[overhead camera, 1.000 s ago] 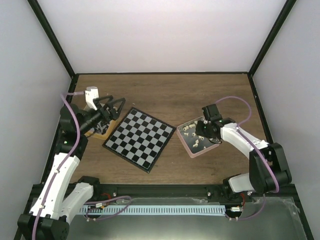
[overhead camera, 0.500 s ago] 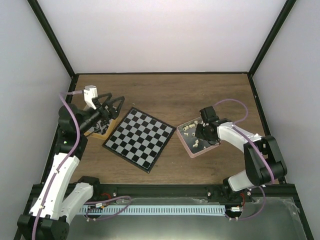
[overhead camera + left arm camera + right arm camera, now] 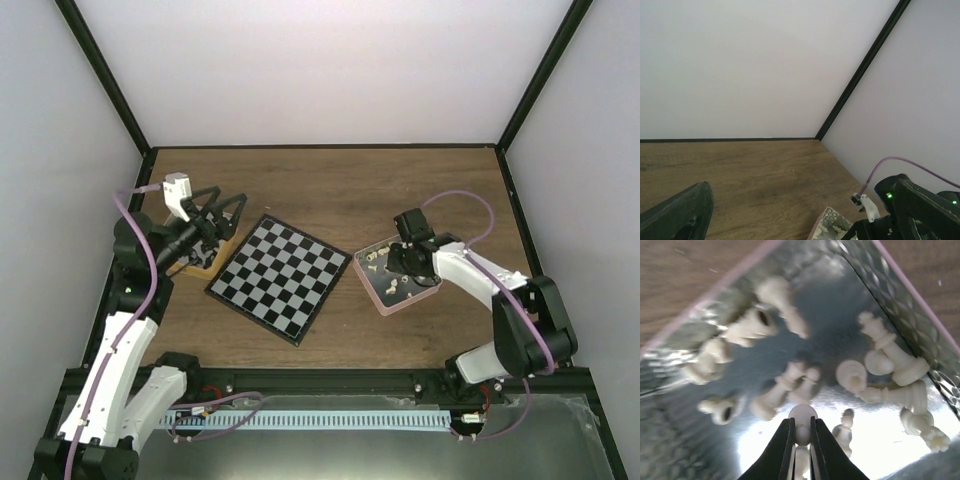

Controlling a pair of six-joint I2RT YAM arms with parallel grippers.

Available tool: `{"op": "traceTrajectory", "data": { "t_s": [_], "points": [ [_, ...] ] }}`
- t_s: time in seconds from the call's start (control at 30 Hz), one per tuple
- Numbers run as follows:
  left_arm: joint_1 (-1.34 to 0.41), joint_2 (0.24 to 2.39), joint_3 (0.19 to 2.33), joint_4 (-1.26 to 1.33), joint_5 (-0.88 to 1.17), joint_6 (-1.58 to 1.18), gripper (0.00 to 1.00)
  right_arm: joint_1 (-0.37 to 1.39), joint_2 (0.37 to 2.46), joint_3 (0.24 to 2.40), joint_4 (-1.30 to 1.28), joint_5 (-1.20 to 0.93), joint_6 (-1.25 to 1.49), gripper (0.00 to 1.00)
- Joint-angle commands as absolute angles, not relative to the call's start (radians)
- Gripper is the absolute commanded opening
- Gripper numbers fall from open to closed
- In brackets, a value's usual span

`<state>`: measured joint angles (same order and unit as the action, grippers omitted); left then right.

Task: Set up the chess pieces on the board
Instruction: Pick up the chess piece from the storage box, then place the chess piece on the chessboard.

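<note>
- Top external: right gripper (image 3: 402, 262) sat in the pink tray (image 3: 388, 311), toward the table's (image 3: 330, 190) right edge; board (image 3: 280, 277) lay leftward; left gripper (image 3: 222, 215) gaped, empty.
- Left wrist: a few pieces showed.
- Right wrist: fingers (image 3: 782, 450) pinched a white pawn (image 3: 802, 414), its axis along them.

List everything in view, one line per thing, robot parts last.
board: one, black and pale checks, centre-left of table, no pieces on it.
pink tray: one, pink rim, silvery inside, right of board.
chess pieces: about a dozen, cream-white, loose in pink tray.
gold tin: one, tan-gold, left of board, partly hidden.
table: one, brown wood.
left gripper: one, black, open above gold tin.
right gripper: one, black, shut on cream-white pawn in tray.
</note>
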<state>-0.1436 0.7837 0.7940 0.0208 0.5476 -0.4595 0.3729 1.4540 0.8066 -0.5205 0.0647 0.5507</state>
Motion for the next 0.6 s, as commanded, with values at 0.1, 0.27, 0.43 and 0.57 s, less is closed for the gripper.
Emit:
{"op": "traceTrajectory", "data": {
  "t_s": [0.1,0.27,0.43,0.57],
  "points": [
    [-0.137,0.736,0.778,0.01,0.476,-0.44,1.0,0.486,1.339,0.94,-0.511,0.011,0.547,0.02],
    [-0.135,0.71,0.775,0.0,0.437,-0.431,1.0,0.596,1.405,1.014,-0.46,-0.059,0.553,0.02],
    [-0.134,0.691,0.772,-0.012,0.412,-0.425,1.0,0.7,1.584,1.154,-0.461,-0.018,0.527,0.01],
    [-0.133,0.663,0.771,-0.025,0.371,-0.418,1.0,0.756,1.732,1.252,-0.504,0.019,0.504,0.01]
  ]
}}
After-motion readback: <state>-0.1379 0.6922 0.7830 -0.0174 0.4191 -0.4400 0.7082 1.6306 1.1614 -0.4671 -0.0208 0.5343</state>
